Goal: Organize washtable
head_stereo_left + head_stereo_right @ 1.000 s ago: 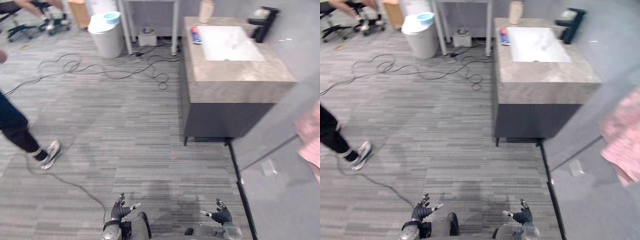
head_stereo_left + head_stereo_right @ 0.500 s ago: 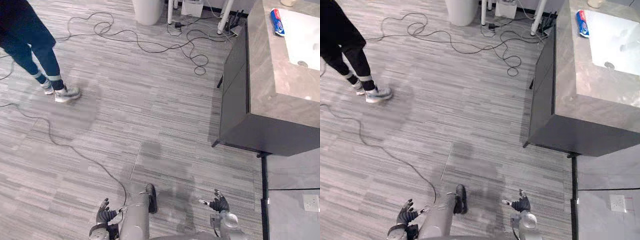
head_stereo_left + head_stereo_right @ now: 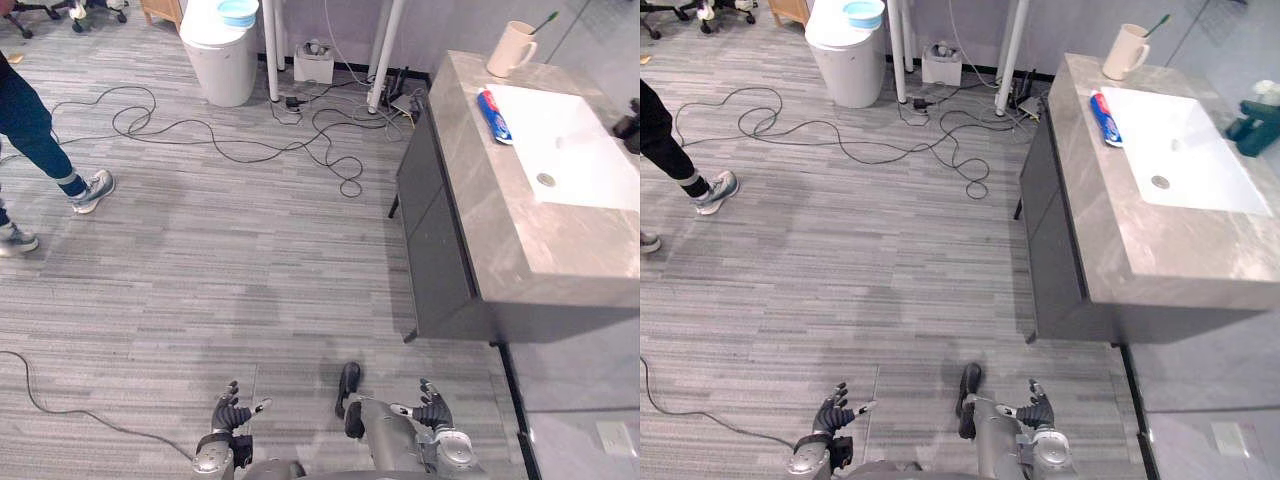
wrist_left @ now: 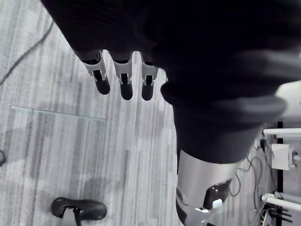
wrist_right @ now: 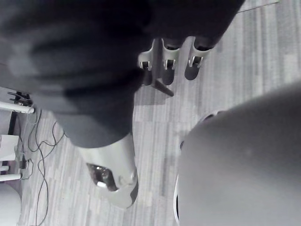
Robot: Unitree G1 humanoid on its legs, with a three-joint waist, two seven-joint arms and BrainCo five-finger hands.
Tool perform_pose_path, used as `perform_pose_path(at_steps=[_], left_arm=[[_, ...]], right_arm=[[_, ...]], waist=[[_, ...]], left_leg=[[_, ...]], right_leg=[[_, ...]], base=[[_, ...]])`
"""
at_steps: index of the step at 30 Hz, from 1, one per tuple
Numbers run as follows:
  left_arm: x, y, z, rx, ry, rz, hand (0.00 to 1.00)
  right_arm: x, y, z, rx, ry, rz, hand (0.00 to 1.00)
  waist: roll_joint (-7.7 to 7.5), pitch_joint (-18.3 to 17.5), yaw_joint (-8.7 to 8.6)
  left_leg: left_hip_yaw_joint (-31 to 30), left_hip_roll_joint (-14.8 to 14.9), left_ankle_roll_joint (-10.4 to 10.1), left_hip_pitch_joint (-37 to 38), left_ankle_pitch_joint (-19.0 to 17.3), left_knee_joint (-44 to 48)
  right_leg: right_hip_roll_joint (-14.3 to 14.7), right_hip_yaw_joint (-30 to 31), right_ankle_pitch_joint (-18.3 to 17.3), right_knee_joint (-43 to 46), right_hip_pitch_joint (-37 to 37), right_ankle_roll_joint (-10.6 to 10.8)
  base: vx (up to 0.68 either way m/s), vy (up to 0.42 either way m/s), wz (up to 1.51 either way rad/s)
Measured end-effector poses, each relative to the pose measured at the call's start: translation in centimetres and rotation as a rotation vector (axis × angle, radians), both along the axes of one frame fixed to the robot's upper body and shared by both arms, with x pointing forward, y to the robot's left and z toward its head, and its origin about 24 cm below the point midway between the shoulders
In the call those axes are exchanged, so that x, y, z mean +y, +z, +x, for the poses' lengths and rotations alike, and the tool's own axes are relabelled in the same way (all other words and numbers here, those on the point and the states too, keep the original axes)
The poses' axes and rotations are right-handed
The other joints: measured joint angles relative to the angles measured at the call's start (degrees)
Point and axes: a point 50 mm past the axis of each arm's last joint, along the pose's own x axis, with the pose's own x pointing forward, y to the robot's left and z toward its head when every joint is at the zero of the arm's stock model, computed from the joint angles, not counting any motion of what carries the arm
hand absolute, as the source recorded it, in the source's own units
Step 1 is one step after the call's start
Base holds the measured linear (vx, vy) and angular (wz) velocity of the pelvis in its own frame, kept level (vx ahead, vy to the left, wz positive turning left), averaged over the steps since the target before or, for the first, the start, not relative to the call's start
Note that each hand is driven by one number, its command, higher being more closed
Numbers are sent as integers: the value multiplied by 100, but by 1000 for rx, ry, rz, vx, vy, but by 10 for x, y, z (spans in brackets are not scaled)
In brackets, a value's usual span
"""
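Observation:
The washtable (image 3: 500, 225) stands at the right, a grey stone top over a dark cabinet with a white sink (image 3: 570, 150) set in it. A cream mug (image 3: 510, 48) holding a green toothbrush stands at its far corner. A red and blue toothpaste tube (image 3: 493, 101) lies beside the sink's far-left corner. A dark faucet (image 3: 1257, 110) rises at the sink's right side. My left hand (image 3: 232, 412) and right hand (image 3: 434, 410) hang low over the floor, well short of the washtable. Both are open and empty, fingers (image 4: 121, 80) straight in the left wrist view, fingers (image 5: 169, 59) straight in the right.
A white toilet (image 3: 222, 60) topped by a blue bowl stands at the back, by white table legs (image 3: 270, 45). Black cables (image 3: 300, 140) sprawl over the grey floor between it and the washtable. A person's legs (image 3: 40, 140) are at the left edge.
The camera has swung, so the washtable now shows more, with mug and faucet. The person has stepped to the left edge. Both hands stay low and open.

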Motion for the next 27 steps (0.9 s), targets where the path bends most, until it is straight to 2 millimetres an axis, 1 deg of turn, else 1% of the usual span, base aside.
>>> perform_pose_path(at_steps=[1,2,3,4,5,6,7,8,9,10,11,12,13,14,15,16,17,18,19,20,21,22,23,24,25,26,27], left_arm=[[-4,-1,0,0,2,-11,0],[-6,-1,-1,0,23,-26,0],[-8,-2,-5,6,50,-40,0],[-11,-2,-6,1,53,-47,0],[-12,1,-2,-18,48,-51,0],[-14,3,2,-39,46,-56,0],[-16,5,4,-52,38,-58,0],[-18,5,4,-51,38,-61,0],[-18,4,4,-50,38,-62,0],[-17,6,6,-60,39,-61,0],[-16,7,8,-64,37,-60,0],[-16,7,8,-70,34,-62,0],[-17,6,7,-64,30,-67,0],[-18,5,5,-58,30,-70,0],[-19,2,-3,-37,38,-77,0],[-12,1,-7,-24,42,-57,0],[-9,1,-8,-20,38,-49,0],[-8,2,-7,-22,35,-44,0],[-8,2,-5,-24,28,-44,0],[-9,2,-4,-26,21,-45,0],[-12,3,-3,-26,6,-47,0],[-14,3,-3,-25,-11,-46,0],[-14,3,-2,-24,-18,-46,0],[-15,3,-1,-28,-23,-46,0],[-15,3,0,-30,-23,-45,0],[-13,4,0,-31,-24,-39,0],[-11,4,-1,-29,-20,-35,0]], right_arm=[[-1,1,1,-8,-3,0,0],[-3,3,2,-16,-7,-6,0],[-4,5,2,-23,-5,-8,0],[-2,5,1,-27,-7,-3,0],[-1,6,0,-33,-14,1,0],[-1,6,-1,-34,-22,4,0],[0,6,-3,-29,-30,12,0],[0,5,-4,-27,-37,18,0],[0,5,-5,-25,-37,18,0],[-1,4,-7,-17,-47,16,0],[-3,3,-10,-10,-57,15,0],[-5,-1,-13,12,-71,15,0],[-11,-4,-19,38,-83,3,0],[-14,-6,-22,50,-83,-5,0],[-18,-8,-26,70,-80,-17,0],[-11,-9,-29,75,-84,4,0],[-8,-8,-29,69,-85,11,0],[-1,-7,-28,54,-81,29,0],[4,-5,-24,38,-75,42,0],[5,-4,-23,32,-74,45,0],[8,-2,-19,16,-70,51,0],[11,0,-17,2,-69,58,0],[12,0,-16,-2,-66,59,0],[15,1,-15,-7,-42,55,0],[17,2,-13,-12,-28,55,0],[20,4,-10,-25,-12,58,0],[22,5,-9,-27,4,57,0]], waist=[[45,28,-7],[148,86,-17],[253,133,3],[278,136,69],[248,148,129],[174,155,153],[104,126,169],[73,126,174],[62,134,189],[26,146,246],[5,151,286],[-58,134,331],[7,92,405],[53,63,454],[134,-42,469],[-51,-145,461],[-131,-190,454],[-226,-250,480],[-266,-251,528],[-271,-247,546],[-260,-206,601],[-246,-178,590],[-246,-176,576],[-213,-140,561],[-208,-131,542],[-219,-132,503],[-257,-141,446]], left_leg=[[-12,100,-102,-114,60,387],[-17,361,-302,-382,284,1502],[-74,675,-289,-798,763,2885],[-106,889,-207,-1065,663,3700],[-122,983,-110,-1315,564,4187],[-128,1006,-26,-1573,514,4348],[-136,1008,85,-1922,447,4255],[-137,988,172,-2256,391,3951],[-146,962,165,-2402,371,3683],[-265,816,150,-2602,379,2887],[-404,665,113,-2668,401,2348],[-827,367,-76,-2780,562,1225],[-1211,216,-234,-2770,902,219],[-1349,209,-221,-2782,1177,-66],[-1388,218,-26,-2738,1880,19],[-1195,66,259,-2741,1869,235],[-1095,-3,328,-2723,1762,272],[-882,-62,441,-2675,1560,404],[-658,-104,561,-2531,1414,429],[-544,-123,616,-2407,1323,403],[-312,-128,686,-2082,1152,350],[-109,-109,726,-1736,969,321],[-10,-106,749,-1587,880,290],[188,-75,766,-1308,713,242],[340,-13,749,-1139,573,247],[528,78,715,-999,432,243],[652,128,659,-869,392,205]], right_leg=[[81,-19,-111,12,82,11],[234,19,-306,-13,378,-36],[439,177,-479,-136,801,-88],[560,320,-605,-197,1076,-126],[610,473,-732,-239,1315,-153],[613,624,-868,-290,1541,-154],[600,824,-1005,-394,1777,-145],[584,1012,-1093,-529,2017,-94],[574,1111,-1124,-603,2135,-79],[491,1276,-1150,-669,2310,40],[427,1362,-1200,-668,2370,85],[305,1530,-1301,-704,2468,206],[258,1722,-1387,-810,2569,349],[261,1814,-1461,-827,2621,436],[227,2014,-1649,-786,2743,621],[-1,2043,-1805,-692,2807,795],[-126,2051,-1818,-605,2767,819],[-257,2136,-1826,-295,2597,840],[-348,2172,-1821,207,2401,909],[-402,2171,-1798,545,2293,1038],[-487,2151,-1675,1434,1955,1297],[-586,2102,-1659,2340,1632,1397],[-638,1993,-1682,2695,1482,1362],[-726,1699,-1755,3162,1187,1289],[-726,1443,-1809,3262,1000,1200],[-716,1055,-1902,3157,798,1173],[-719,727,-1951,2905,716,1141]], base=[[599,-177,-15],[714,-171,-46],[579,-82,-71],[517,-26,-80],[383,-9,-72],[459,-7,-72],[453,12,-77],[441,32,-71],[521,117,-71],[423,138,-54],[509,203,-66],[429,226,-71],[425,251,-80],[453,316,-92],[488,343,-78],[514,327,-65],[508,291,-55],[463,261,-66],[426,264,-74],[362,245,-84],[301,214,-91],[271,199,-92],[208,168,-88],[185,122,-78],[217,104,-97],[205,47,-84],[166,16,-73]])
